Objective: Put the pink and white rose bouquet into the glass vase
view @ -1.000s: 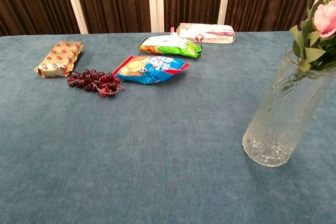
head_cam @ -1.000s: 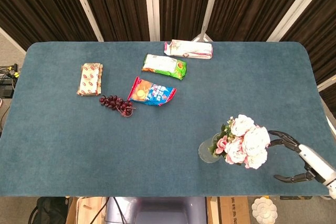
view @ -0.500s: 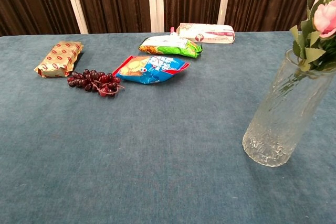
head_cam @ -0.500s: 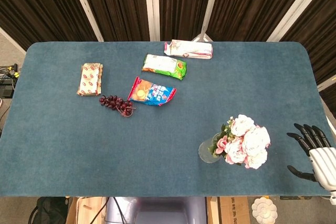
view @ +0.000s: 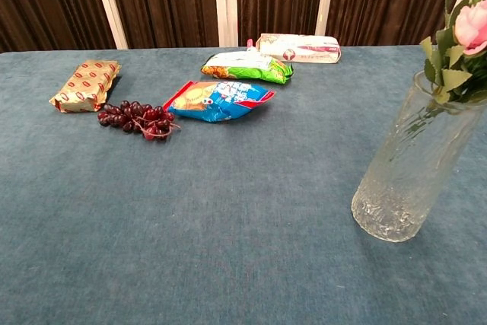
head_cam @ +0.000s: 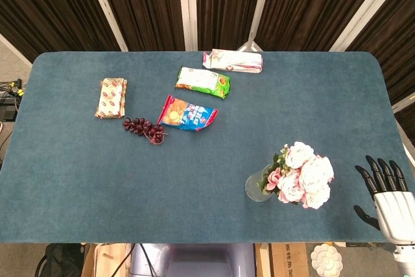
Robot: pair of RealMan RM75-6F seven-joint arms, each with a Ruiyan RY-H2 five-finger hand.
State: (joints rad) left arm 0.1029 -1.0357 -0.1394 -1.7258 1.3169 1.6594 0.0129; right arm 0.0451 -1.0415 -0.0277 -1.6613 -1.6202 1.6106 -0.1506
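Observation:
The pink and white rose bouquet [head_cam: 301, 175] stands in the glass vase [head_cam: 257, 188] near the table's front right; in the chest view the vase [view: 409, 171] is upright at the right with leaves and a pink bloom [view: 463, 32] above its rim. My right hand [head_cam: 385, 193] hovers at the table's front right corner, well right of the bouquet, fingers spread and holding nothing. My left hand shows in neither view.
A bunch of dark grapes [head_cam: 144, 128], a blue snack bag [head_cam: 188, 114], a green snack bag [head_cam: 203, 82], a white packet [head_cam: 233, 60] and a tan packet [head_cam: 111, 97] lie across the far left and far middle of the blue table [head_cam: 84, 173]. Dark curtains hang behind.
My right hand has drawn away from the bouquet toward the front right corner and turned so its fingers point up the table. The bouquet and vase have not moved.

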